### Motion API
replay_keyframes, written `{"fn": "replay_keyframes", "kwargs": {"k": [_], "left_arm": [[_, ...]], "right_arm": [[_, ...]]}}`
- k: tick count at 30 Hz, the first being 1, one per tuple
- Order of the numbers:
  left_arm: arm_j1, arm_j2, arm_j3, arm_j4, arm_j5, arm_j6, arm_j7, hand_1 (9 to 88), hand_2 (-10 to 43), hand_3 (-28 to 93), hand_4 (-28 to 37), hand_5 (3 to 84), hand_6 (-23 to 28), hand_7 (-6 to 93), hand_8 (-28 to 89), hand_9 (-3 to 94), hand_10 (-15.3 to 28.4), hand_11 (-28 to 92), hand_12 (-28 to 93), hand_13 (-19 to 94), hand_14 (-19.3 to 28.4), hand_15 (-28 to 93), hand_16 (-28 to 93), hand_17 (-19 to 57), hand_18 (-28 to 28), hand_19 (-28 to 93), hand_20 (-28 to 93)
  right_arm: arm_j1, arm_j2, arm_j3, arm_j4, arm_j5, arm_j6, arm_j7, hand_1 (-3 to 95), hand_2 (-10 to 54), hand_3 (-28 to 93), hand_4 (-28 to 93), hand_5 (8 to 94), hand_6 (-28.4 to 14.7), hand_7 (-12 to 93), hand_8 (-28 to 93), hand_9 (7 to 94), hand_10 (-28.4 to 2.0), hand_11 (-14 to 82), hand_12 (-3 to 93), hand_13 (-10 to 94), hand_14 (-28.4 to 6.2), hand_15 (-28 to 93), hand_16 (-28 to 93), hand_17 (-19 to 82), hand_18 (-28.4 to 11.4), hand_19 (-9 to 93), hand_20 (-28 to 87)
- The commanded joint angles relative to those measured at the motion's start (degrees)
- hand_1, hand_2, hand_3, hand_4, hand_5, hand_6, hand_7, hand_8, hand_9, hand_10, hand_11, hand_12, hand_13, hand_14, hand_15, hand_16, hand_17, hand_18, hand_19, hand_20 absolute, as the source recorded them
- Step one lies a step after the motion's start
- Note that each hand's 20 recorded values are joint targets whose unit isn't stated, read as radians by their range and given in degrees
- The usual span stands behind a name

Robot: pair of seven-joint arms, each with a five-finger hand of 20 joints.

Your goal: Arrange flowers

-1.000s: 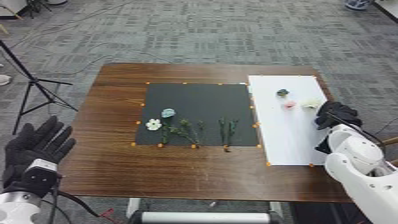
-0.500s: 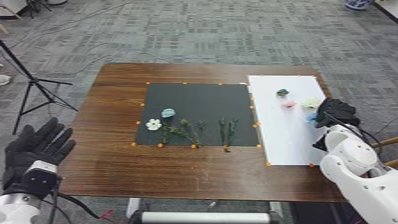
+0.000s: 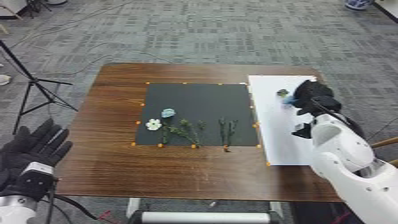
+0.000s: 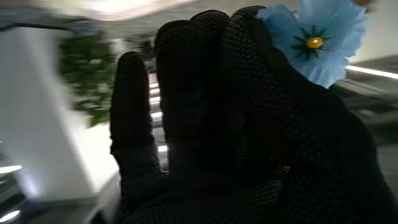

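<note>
Blue flower [image 4: 314, 44] pinched in right hand [image 3: 316, 100], bloom at the fingertips, above white sheet [image 3: 282, 142]

Surroundings of the brown table [image 3: 178, 172], head view.
A black tripod [image 3: 34, 80] stands upright on the grey carpet [image 3: 187, 30], left of the table and apart from it; a blue-and-white pot [image 3: 360, 4] stands at the far right; a pale bar [image 3: 204, 217] lies beyond the table's near edge.

The wrist view crops the blue flower [image 4: 318, 44] and blurs the greenery [image 4: 84, 75].
</note>
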Motion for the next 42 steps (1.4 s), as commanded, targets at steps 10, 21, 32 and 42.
{"fn": "replay_keyframes", "kwargs": {"k": [10,21,32,42], "left_arm": [[-4.6,2.03,2.60,1.24,1.13,0.05,-2.11,26.4,14.5,71,-27.5,39.5,8.0,11.3,-8,30.9,13.1,17,14,22,13.3,25,-1,-3.1,11.1,18,12],[-4.7,1.94,2.11,1.31,2.89,0.78,-2.91,26.5,14.4,71,-27.6,39.6,7.9,11.3,-8,31.0,13.1,17,14,22,13.4,25,-1,-3.2,11.2,18,12],[-6.2,2.19,2.92,1.93,3.36,1.68,-3.77,26.6,14.5,71,-27.7,39.6,8.0,11.2,-8,31.0,13.1,17,14,22,13.5,25,-1,-3.2,11.2,18,12],[-4.4,2.11,2.18,1.04,2.43,1.54,-2.53,26.7,15.1,71,-27.2,39.7,8.1,11.3,-8,31.1,13.1,17,14,22,13.4,25,-1,-3.2,11.2,18,12]], "right_arm": [[31.0,-21.3,-30.9,12.4,-5.8,-4.3,-8.5,65.7,-9.5,66,-28,76.2,1.4,34,4,86.0,-8.0,17.3,49.1,66,-6.2,47,40,25,-19.7,65,25],[34.7,-24.3,-39.5,17.7,-10.1,-8.7,-10.5,65.3,-9.5,65,-28,75.9,1.6,33,3,85.7,-7.8,17.4,49.1,66,-6.0,47,40,25,-19.6,65,26],[35.9,-26.7,-42.9,20.4,-11.9,-10.4,-11.3,64.6,-9.5,66,-28,75.2,1.5,32,3,85.2,-7.5,17.1,48.8,66,-5.7,46,40,24,-19.7,65,26],[34.7,-26.1,-42.6,19.2,-11.7,-13.4,-10.2,61.7,-9.5,68,-28,71.5,0.3,29,0,81.1,-8.1,12.2,41.9,62,-6.2,44,37,22,-19.7,61,23]]}}
